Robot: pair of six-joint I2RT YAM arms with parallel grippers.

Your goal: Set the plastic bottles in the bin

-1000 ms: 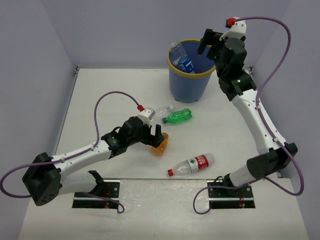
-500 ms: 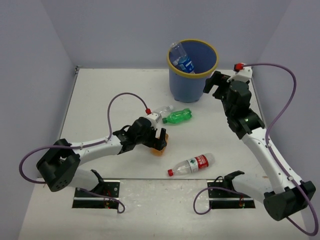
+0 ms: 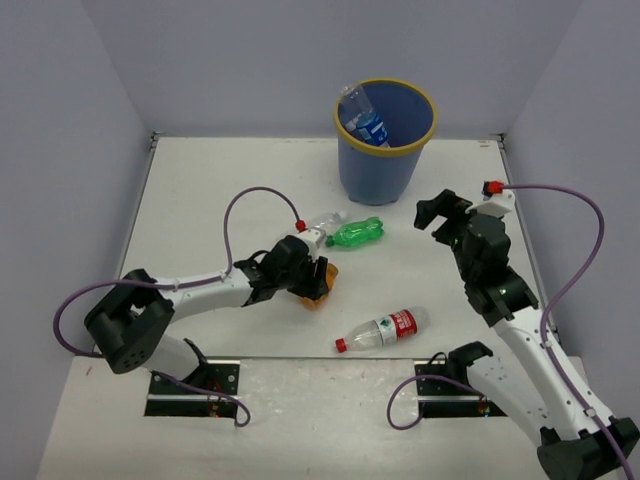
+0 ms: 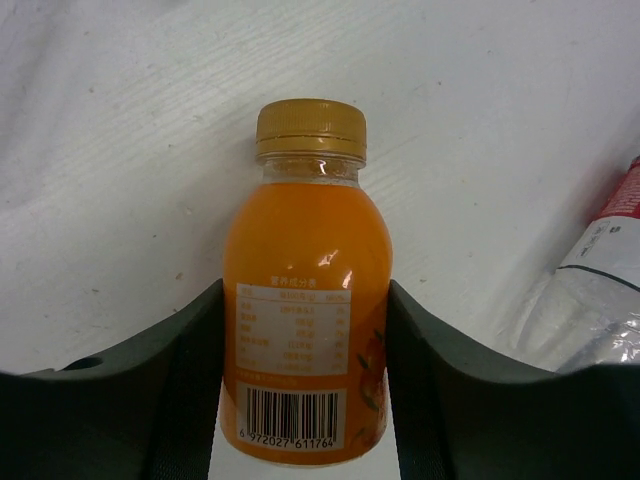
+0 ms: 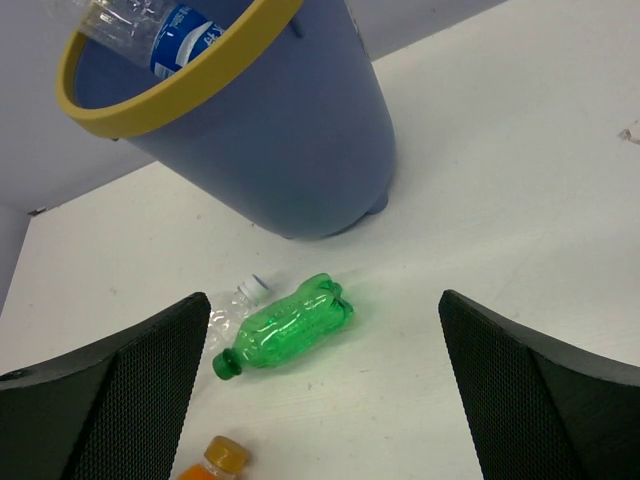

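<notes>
The top camera looks down from behind; both wrist cameras, nearer, share the orange bottle (image 4: 305,300).

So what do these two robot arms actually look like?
The left arm and right arm are white tubes with bulky black joints. A purple cable loops along each, ending in a red plug near the wrist. The left pincer and right pincer each have two dark fingers; the right's fingers show fine mesh.
</notes>
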